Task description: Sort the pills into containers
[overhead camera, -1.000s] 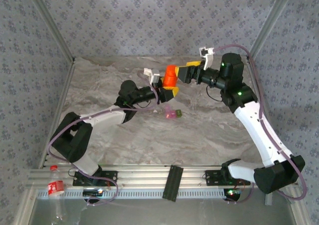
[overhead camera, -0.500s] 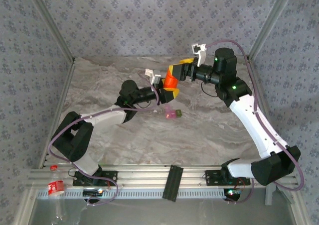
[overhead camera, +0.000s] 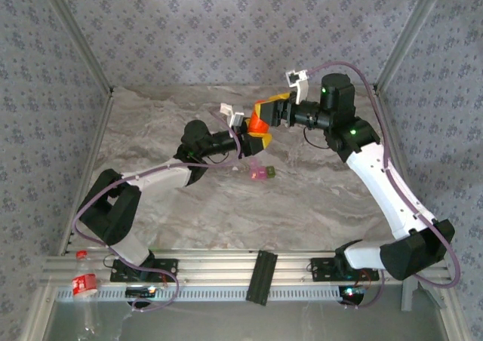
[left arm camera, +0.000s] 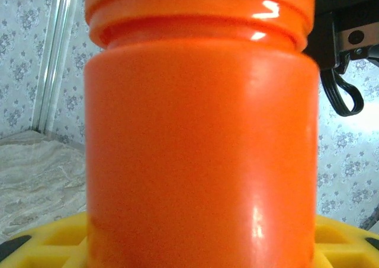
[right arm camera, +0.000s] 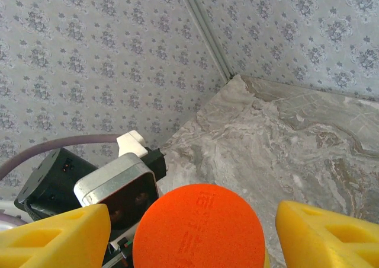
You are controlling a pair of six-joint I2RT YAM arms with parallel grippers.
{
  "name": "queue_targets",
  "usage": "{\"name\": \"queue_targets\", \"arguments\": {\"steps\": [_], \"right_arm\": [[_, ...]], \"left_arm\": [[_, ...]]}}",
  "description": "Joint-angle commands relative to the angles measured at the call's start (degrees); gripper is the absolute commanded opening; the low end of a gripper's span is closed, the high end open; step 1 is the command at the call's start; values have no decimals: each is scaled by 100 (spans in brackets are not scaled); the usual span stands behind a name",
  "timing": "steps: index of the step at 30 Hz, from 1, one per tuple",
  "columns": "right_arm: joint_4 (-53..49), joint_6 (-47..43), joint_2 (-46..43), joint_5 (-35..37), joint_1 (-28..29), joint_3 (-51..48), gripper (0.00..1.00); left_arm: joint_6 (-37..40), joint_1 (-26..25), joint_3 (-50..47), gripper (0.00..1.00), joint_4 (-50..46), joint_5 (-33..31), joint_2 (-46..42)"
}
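Your left arm [overhead camera: 155, 178] stretches forward, left gripper [overhead camera: 257, 136] clenched on the orange bottle [overhead camera: 258, 122]. The containers [overhead camera: 261, 173] lie just nearside of it (pink end left, green right), long axis crosswise. Your right gripper [overhead camera: 269, 109] straddles the cap [right arm camera: 198, 226], fingers [right arm camera: 53, 235] clear.

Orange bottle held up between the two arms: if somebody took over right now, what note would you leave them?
Left gripper: shut on the lower body of the orange bottle, holding it above the table.
Right gripper: open, its fingers either side of the cap, with gaps on both sides.
Containers: joined pink and green pair on the table, near the bottle, touched by neither gripper.
Done: bottle lifted.
Left: probably grip and remove the cap, then sort the pills; whether any are in yet is too small to tell.
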Motion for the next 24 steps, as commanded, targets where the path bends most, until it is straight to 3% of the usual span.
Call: {"name": "queue_targets", "arguments": {"steps": [1, 4, 12, 24], "right_arm": [[-67, -122, -45, -137, 48, 63, 75], [-78, -130, -45, -137, 60, 46, 73], [-32, -138, -89, -149, 60, 0, 44], [354, -374, -479, -65, 64, -562, 37]], "left_arm": [[57, -8, 217, 0, 170, 88, -84], [54, -6, 219, 0, 153, 87, -99], [73, -5, 227, 0, 129, 37, -140], [97, 1, 191, 0, 228, -153, -235]]}}
